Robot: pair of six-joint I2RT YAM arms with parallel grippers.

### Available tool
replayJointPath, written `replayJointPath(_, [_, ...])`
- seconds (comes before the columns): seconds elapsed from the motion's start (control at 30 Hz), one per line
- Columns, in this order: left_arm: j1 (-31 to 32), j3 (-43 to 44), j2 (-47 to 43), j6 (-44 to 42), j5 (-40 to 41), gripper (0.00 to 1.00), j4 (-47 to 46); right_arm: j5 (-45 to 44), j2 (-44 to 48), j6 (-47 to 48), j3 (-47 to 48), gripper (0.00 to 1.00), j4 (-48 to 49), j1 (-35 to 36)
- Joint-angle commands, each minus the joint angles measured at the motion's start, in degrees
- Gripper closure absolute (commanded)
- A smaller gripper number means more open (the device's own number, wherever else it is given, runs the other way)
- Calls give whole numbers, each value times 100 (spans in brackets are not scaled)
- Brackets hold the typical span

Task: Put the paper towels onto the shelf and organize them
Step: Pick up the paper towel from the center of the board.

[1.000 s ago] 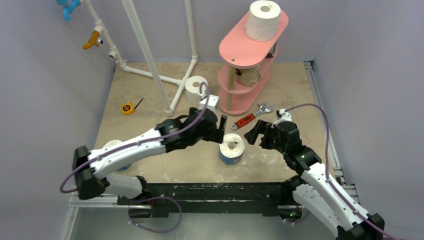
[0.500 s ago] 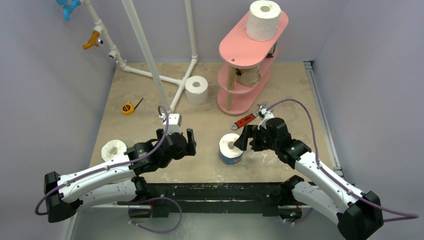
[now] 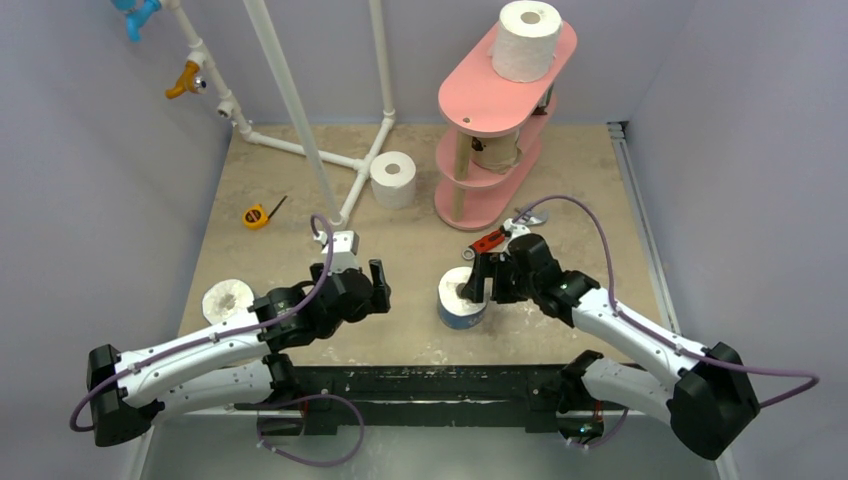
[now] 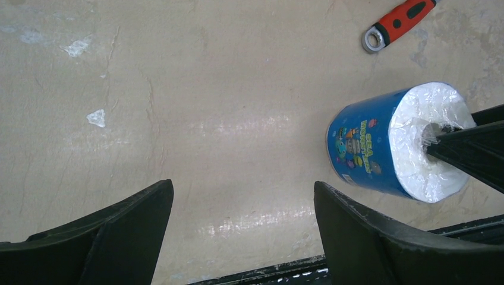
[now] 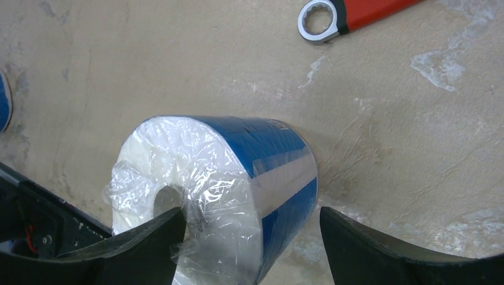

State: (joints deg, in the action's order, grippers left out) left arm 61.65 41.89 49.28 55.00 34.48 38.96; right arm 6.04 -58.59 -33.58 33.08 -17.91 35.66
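Beige stone-look worktop (image 3: 580,180) enclosed by lilac-grey walls, seen from above. The white pipe frame (image 3: 290,95) rises at the far left. The pink three-tier shelf (image 3: 465,100) stands at the far centre-right and carries a white roll (image 3: 527,40) upright on its top board and a tan roll (image 3: 495,150) on the middle tier, so space evidently remains for more. Off the shelf are a second white roll (image 3: 393,178) beside the frame's foot, a pale roll (image 3: 228,298) near the left arm, and the blue-wrapped roll (image 3: 461,300) upright at the near centre. The right pincer (image 5: 251,217) straddles this roll's wall, one finger at the hollow core and the other outside and apart from the wrapper. Its jaws are wide and not yet clamped, a pose that suits lifting by the wall. The left pincer (image 4: 243,190) hangs spread and empty over bare worktop, well clear of its partner. The red-handled wrench (image 3: 490,241) and the yellow tape measure (image 3: 256,215) lie untouched. Against the view one second earlier, the left arm has drawn back from the blue-wrapped roll. The right arm has advanced onto it, narrowing its jaws and now hiding part of the wrench.
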Motion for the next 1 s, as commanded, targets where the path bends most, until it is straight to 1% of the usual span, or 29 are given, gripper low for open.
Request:
replayJointPath(0.0, [14,-112,3,229,-24,13,-11,-454,-179,-102,236,20,183,50])
replayJointPath(0.1, [14,-166,-12,248,-25,13,-10,-521,-292,-121,238,27,221,67])
replayJointPath(0.17, [14,-193,-29,249,-22,13,-8,-565,-339,-143,240,34,222,72])
replayJointPath(0.3, [14,-234,-71,260,-29,14,13,-705,-164,-180,359,52,79,79])
replayJointPath(0.37, [14,-272,-92,272,-30,14,-1,-789,-43,-164,510,56,-74,78])
replayJointPath(0.53, [14,-313,-158,256,-31,14,-15,-935,60,-206,1009,57,-557,78])
replayJointPath(0.6, [14,-326,-199,249,-21,14,0,-1400,149,-253,1191,57,-738,54])
replayJointPath(0.7, [14,-386,-301,244,-29,14,29,-1734,154,-344,1444,57,-807,-116])
replayJointPath(0.77, [14,-421,-384,240,-29,14,63,-1825,43,-398,1585,57,-802,-361])
replayJointPath(0.87, [14,-450,-533,215,-21,14,112,-1634,-115,-509,1651,58,-641,-1080])
replayJointPath(0.97, [14,-480,-681,167,-29,14,156,-1569,-239,-698,1691,58,-404,-1527])
